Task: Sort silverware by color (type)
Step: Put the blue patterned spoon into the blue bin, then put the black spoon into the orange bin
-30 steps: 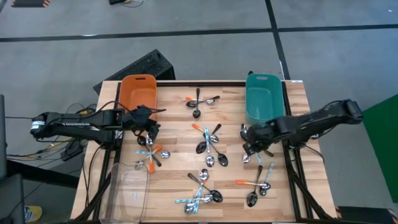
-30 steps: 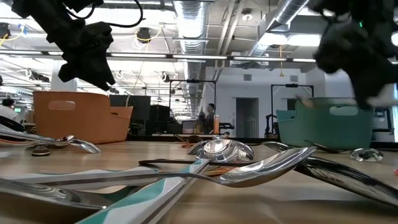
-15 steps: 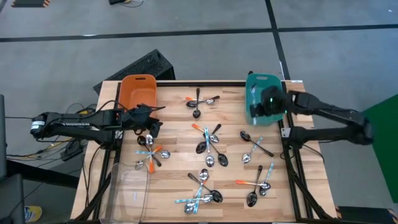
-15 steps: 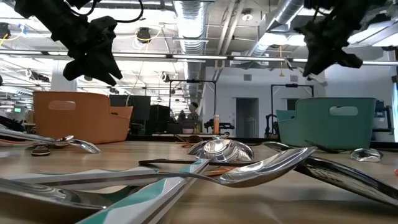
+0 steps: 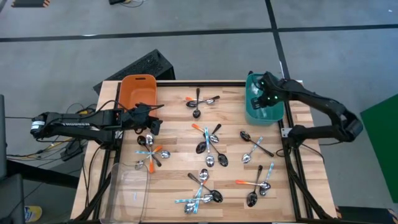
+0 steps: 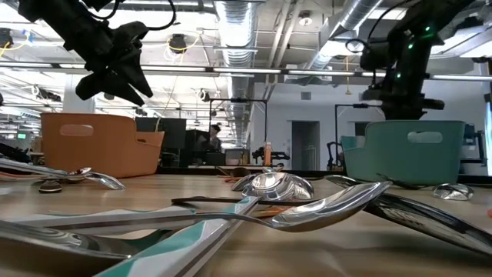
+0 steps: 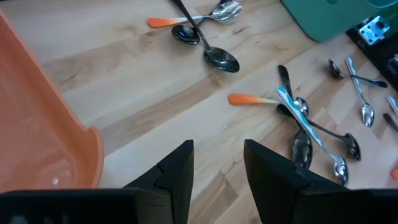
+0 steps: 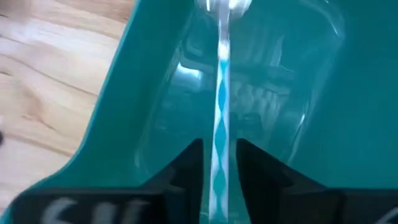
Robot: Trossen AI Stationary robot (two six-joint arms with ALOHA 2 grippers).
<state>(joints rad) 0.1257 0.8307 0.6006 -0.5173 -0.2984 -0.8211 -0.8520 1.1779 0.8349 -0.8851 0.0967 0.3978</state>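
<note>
Right pincer (image 8: pixel 219 163) above teal bin (image 5: pixel 264 99), jaws parted, blue-handled spoon (image 8: pixel 221 93) between them, grip uncertain. Left pincer (image 7: pixel 217 163) open, empty, beside orange bin (image 5: pixel 137 92). Remaining spoons (image 5: pixel 208 149) scattered on bench (image 5: pixel 174 99). Light, stiff, slick; pinch mid-handle.

Lab/workshop, exposed ceiling ducts (image 6: pixel 361 15), concrete floor (image 5: pixel 62 56)
</note>
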